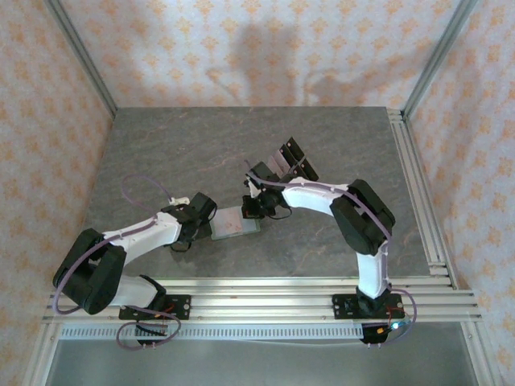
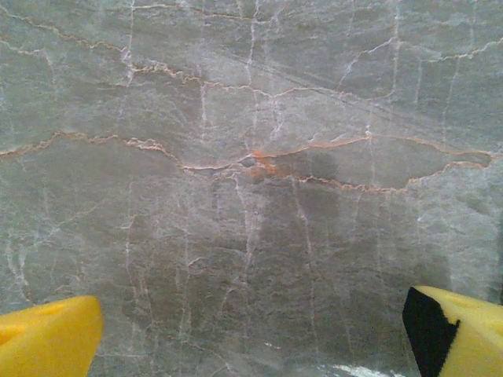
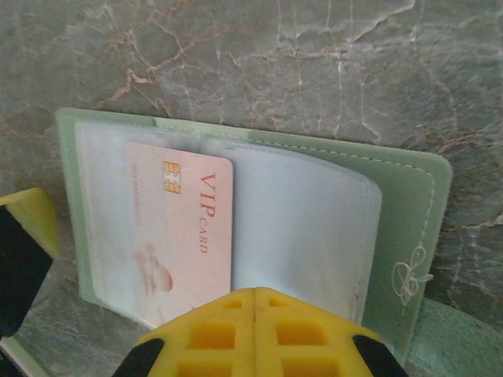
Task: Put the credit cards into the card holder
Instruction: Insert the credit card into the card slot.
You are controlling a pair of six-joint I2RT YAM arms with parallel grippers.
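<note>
We see the card holder lying open on the bench, one pink card on its pale sleeves (tucked in or not, we cannot tell). The right gripper is closed at its far edge, and the left gripper stands open just beside it.

Sage-green card holder, pale pink credit card — red lettering, grey marble table — orange veins

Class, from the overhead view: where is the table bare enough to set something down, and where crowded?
Bare: far-left table beyond the left gripper; the far-right corner past the dark object; the near strip between the right arm and the rails. Crowded: the centre, where the right gripper meets the card holder.
</note>
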